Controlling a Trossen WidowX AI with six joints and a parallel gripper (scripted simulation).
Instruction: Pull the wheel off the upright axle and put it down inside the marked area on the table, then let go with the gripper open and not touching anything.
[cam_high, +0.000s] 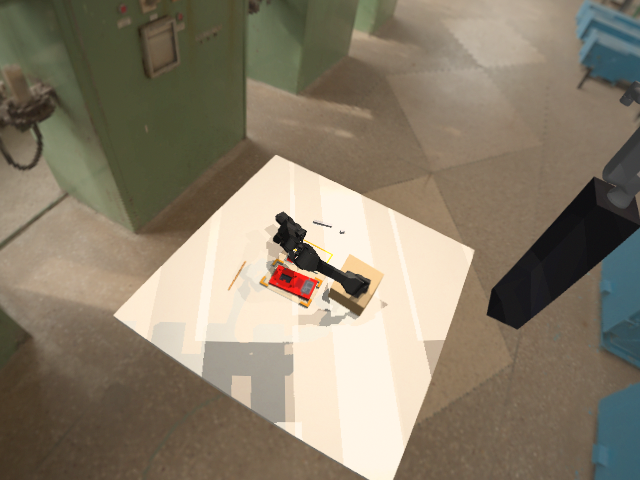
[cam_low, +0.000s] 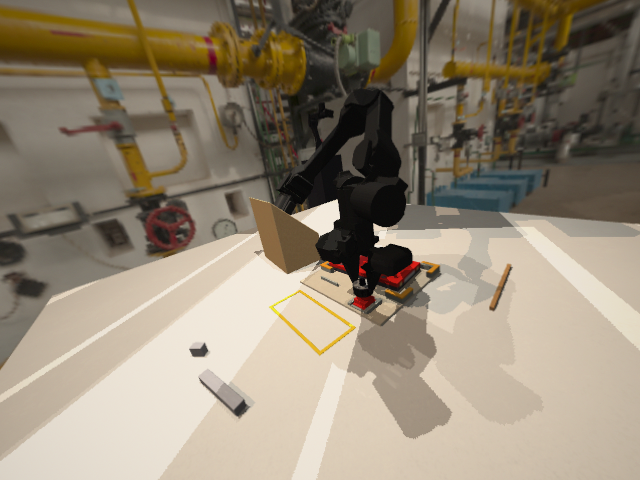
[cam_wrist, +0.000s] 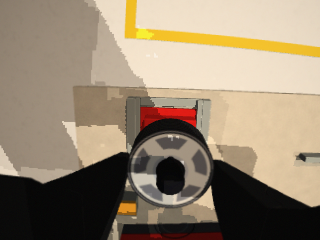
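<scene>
Pinching upright axle's wheel (cam_low: 361, 288) (cam_wrist: 192, 145), claw (cam_low: 362, 292) (cam_wrist: 170, 165) points down; wheel faces up, axle vertical.

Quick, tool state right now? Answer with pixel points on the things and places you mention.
Tool (cam_low: 361, 287) (cam_wrist: 170, 165): closed on the round black wheel with a grey spoked face (cam_low: 360, 290) (cam_wrist: 196, 165), one finger on either side.

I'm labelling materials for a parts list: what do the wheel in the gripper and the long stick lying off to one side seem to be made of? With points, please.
The wheel (cam_low: 361, 288) (cam_wrist: 192, 145) looks like black rubber around a pale, smooth metal or plastic hub; the dark rim and lighter spoked face suggest that. The stick (cam_high: 237, 275) (cam_low: 500, 287) is probably matt wood, given its even orange-brown colour, though painted plastic is possible.
</scene>
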